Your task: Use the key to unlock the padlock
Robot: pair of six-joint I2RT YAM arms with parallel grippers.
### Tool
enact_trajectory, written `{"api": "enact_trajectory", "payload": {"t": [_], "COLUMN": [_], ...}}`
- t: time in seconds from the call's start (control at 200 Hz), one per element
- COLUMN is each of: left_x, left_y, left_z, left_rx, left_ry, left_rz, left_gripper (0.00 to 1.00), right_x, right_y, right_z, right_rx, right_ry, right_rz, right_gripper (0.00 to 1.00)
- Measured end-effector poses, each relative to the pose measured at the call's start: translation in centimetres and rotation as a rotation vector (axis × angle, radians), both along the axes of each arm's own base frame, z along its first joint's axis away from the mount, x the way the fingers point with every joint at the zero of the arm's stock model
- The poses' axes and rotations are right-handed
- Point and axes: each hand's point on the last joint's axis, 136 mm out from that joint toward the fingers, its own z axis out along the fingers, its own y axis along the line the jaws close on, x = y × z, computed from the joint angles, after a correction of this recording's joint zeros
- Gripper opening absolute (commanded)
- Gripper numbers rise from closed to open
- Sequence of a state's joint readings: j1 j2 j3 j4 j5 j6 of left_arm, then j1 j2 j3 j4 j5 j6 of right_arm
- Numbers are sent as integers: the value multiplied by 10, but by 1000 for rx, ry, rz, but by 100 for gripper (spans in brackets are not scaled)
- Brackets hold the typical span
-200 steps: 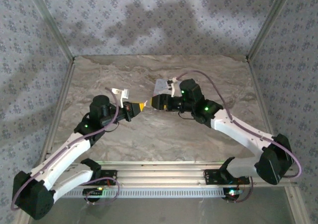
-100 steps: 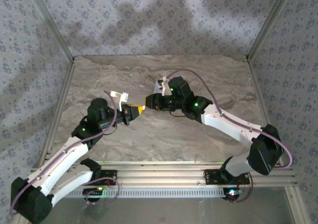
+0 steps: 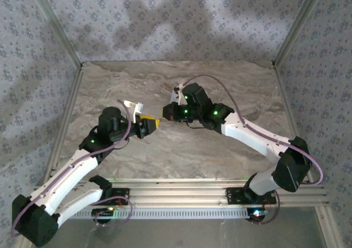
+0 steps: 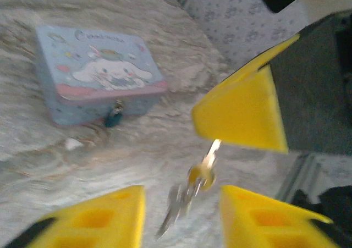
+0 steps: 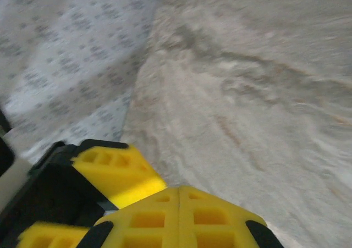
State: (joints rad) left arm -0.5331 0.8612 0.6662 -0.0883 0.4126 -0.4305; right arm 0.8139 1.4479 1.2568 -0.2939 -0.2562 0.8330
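Two sets of fingers meet: my right gripper (image 5: 176,196) is pressed together on the key (image 4: 210,152), whose ring and a second blade dangle between the spread fingers (image 4: 110,215) of my left gripper (image 3: 151,122). Well beyond those fingers the padlock (image 4: 114,116) hangs at the front of the tin box (image 4: 93,66). I judge it tiny, light and swingy, so hold its body. Lid script is too blurred to read
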Motion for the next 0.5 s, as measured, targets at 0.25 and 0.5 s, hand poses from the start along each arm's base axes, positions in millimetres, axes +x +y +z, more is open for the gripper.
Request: {"api": "enact_trajectory", "payload": {"t": [0.25, 0.5], "left_x": [14, -11], "left_y": [-3, -56], "left_z": [19, 10], "left_rx": [144, 314], "left_ry": [-104, -227], "left_rz": [20, -161], "left_gripper": [66, 58], "right_x": [21, 9], "right_y": [-99, -138], "right_z": [-6, 10], "right_rx": [-300, -364], "right_ry": [-11, -47], "right_rz": [-357, -446], "right_gripper": [0, 0]}}
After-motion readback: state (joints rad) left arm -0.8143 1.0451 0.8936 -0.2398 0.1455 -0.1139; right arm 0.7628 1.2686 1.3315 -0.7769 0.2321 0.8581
